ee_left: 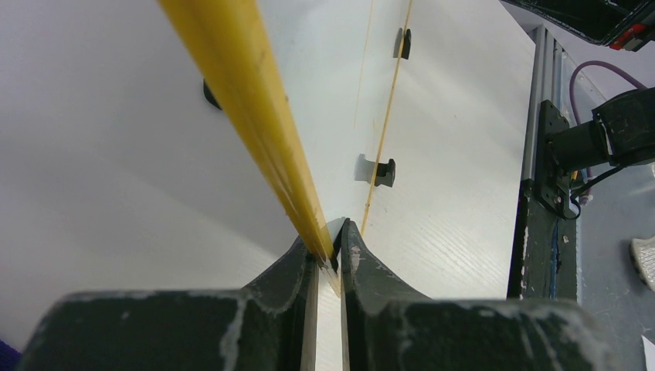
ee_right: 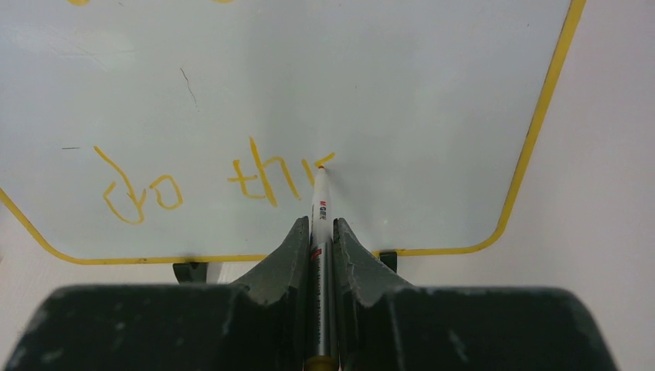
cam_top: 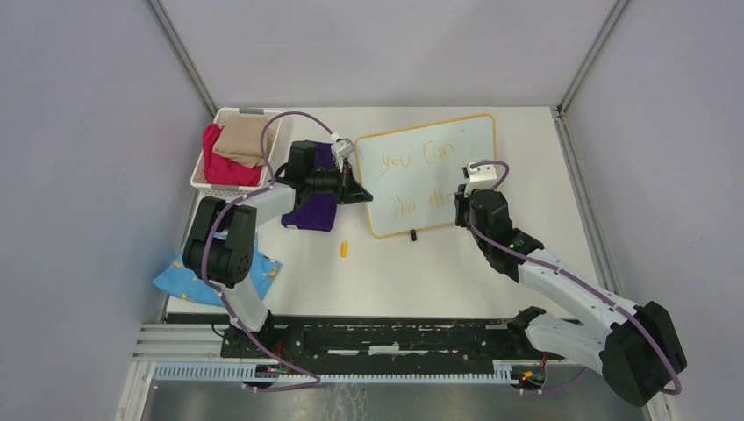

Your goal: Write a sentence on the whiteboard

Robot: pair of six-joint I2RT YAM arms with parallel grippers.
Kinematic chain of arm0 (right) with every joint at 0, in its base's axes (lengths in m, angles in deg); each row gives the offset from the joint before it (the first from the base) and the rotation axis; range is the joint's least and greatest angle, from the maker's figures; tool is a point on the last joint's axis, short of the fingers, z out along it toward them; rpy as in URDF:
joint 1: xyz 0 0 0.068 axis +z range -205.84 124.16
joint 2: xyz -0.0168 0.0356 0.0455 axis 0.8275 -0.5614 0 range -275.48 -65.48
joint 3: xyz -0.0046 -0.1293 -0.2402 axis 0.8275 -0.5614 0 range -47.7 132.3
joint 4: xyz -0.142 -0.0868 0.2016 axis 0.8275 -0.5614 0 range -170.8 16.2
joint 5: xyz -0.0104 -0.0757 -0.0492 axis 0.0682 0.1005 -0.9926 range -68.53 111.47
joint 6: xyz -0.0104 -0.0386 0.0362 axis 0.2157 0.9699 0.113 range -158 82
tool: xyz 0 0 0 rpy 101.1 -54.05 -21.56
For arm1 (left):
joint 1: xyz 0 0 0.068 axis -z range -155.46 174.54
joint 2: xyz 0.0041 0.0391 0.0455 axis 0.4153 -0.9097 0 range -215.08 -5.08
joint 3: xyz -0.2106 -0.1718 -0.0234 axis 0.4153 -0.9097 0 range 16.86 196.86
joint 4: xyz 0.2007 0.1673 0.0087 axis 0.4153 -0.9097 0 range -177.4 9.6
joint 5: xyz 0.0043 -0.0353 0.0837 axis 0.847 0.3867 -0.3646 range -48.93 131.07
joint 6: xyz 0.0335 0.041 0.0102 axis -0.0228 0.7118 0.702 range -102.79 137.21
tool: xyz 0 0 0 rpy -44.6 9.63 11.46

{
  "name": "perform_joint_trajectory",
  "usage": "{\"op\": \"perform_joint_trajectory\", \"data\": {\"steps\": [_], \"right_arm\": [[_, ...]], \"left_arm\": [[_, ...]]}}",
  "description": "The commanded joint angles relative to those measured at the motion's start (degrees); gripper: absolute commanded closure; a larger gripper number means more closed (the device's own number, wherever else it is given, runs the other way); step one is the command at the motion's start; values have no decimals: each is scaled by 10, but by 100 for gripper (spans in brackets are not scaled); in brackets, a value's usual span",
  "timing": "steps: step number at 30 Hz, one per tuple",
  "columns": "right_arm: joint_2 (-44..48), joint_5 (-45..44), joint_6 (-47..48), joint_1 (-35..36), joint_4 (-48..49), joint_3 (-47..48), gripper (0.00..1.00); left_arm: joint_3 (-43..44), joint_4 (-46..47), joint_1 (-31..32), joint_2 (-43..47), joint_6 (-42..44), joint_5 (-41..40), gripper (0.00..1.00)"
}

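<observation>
The board [cam_top: 465, 145] stands on the table [cam_top: 456, 272]. The left claw [ee_left: 330, 255] pinches its yellow edge. The right claw [ee_right: 317, 236] squeezes a pen [ee_right: 320, 197], tip touching the words [ee_right: 259, 179]. If the board slips, the last letter may go wonky.

L arm [cam_top: 272, 200], R arm [cam_top: 570, 289]: white links, black joints, purple cables [cam_top: 294, 116], scuffed black fingers [ee_right: 286, 263].
</observation>
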Motion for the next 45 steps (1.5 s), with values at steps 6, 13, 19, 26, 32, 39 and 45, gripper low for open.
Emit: {"op": "perform_joint_trajectory", "data": {"steps": [6, 13, 19, 26, 32, 39, 45], "right_arm": [[3, -45, -4, -4, -19, -2, 100], [3, -57, -2, -4, -27, 0, 100], [2, -55, 0, -5, -27, 2, 100], [-2, -38, 1, -4, -28, 2, 100], [1, -28, 2, -4, -42, 1, 100], [1, -12, 2, -4, -40, -2, 100], [2, 3, -4, -4, -33, -6, 100]], "left_arm": [[-3, -32, 20, -23, 74, -84, 98], [-3, -32, 19, -22, 75, -84, 98], [-3, -32, 21, -22, 75, -85, 98], [-3, -32, 21, -22, 75, -85, 98], [-3, -32, 21, -22, 75, -86, 98], [-3, -33, 21, -21, 75, -86, 98], [-3, -33, 21, -22, 74, -86, 98]]}}
